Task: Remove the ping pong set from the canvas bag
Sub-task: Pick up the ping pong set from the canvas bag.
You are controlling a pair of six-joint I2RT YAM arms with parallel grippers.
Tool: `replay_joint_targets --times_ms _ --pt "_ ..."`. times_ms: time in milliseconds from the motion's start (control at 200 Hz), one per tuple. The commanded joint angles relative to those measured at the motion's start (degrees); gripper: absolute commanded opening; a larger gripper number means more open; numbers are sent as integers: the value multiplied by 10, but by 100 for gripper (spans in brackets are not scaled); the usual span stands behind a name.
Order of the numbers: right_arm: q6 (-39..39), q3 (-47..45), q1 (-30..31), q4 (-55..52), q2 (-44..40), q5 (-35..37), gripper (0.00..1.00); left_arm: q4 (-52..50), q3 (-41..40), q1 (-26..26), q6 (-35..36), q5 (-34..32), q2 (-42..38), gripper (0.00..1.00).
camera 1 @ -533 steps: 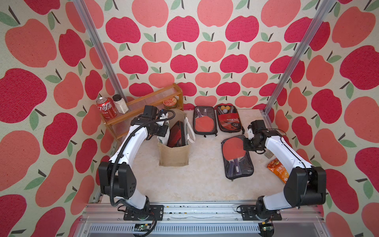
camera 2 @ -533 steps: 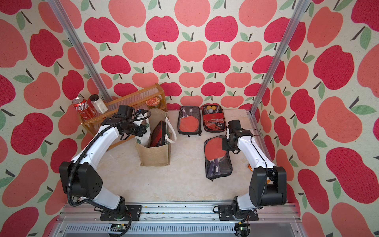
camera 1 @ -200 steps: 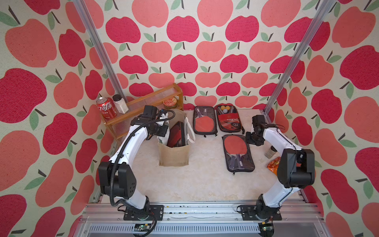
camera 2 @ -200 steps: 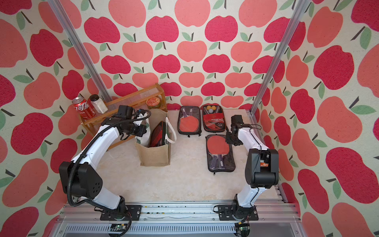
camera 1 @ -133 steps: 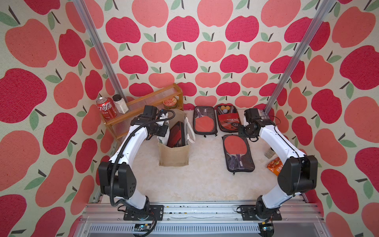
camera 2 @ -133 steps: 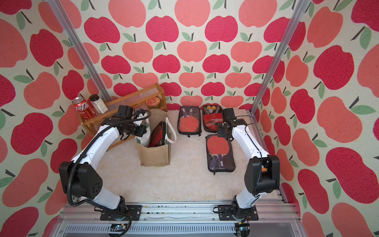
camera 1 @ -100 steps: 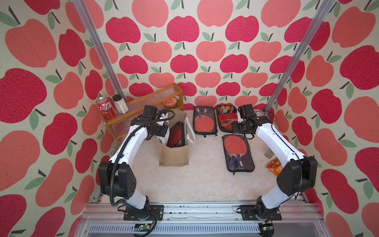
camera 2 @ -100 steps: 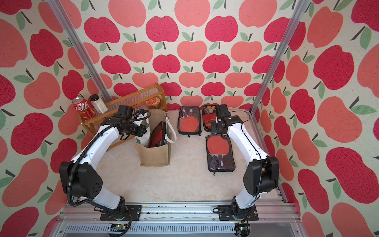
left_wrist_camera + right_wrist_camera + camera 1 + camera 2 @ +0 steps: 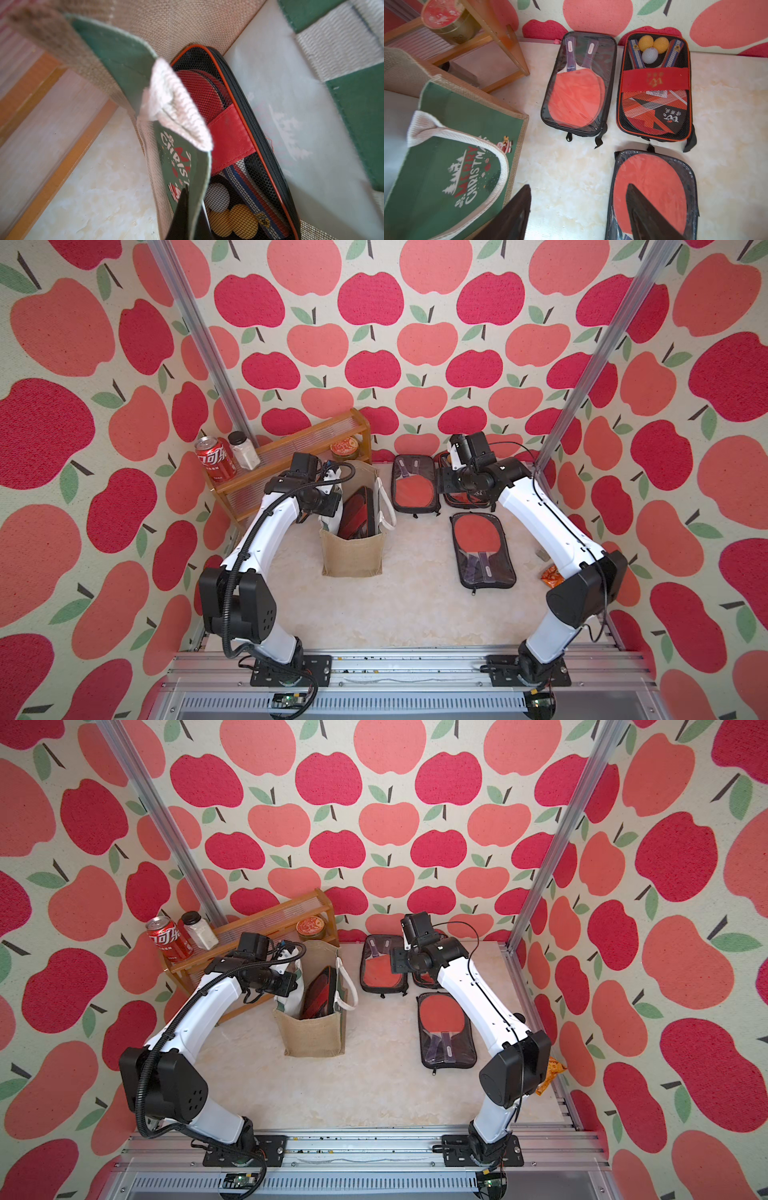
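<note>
Three ping pong sets are out on the table already: two side by side against the back edge, a clear-fronted case [image 9: 581,83] and a mesh case [image 9: 656,87], plus a third clear case [image 9: 482,549] lying nearer the front, toward the right edge. One more set [image 9: 228,145], a mesh pouch with red paddles and balls, stands on end inside the canvas bag [image 9: 353,556], which sits left of centre on the table beside the wooden rack [image 9: 291,456]. My left gripper [image 9: 187,207] is closed tight on the bag's left wall at the rim, pinching the printed panel (that is what holds the mouth open). My right gripper [image 9: 577,216] has its jaws apart and empty, hovering over bare table between the bag and the third case. I judge the step in hand to be the reach for the last set. Next move: swing the right arm over the bag mouth, drop in alongside the pouch's top edge, close on it and lift straight up, left arm bracing the bag meanwhile.
</note>
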Motion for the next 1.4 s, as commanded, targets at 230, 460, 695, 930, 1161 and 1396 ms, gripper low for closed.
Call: replay_joint_targets --times_ms 230,460,695,930,1161,1396 --pt "27 157 80 -22 98 -54 74 -24 27 -14 2 10 6 0" --pt "14 313 133 -84 190 -70 72 -26 36 -17 0 12 7 0" --pt "15 394 156 -103 255 -102 64 -26 37 -22 0 9 9 0" --pt "27 415 166 -115 300 -134 60 -25 32 -23 1 9 6 0" --pt "28 471 171 -155 363 -148 61 -25 33 -24 1 10 9 0" --pt "26 471 171 -186 392 -79 65 -23 27 -28 2 10 13 0"
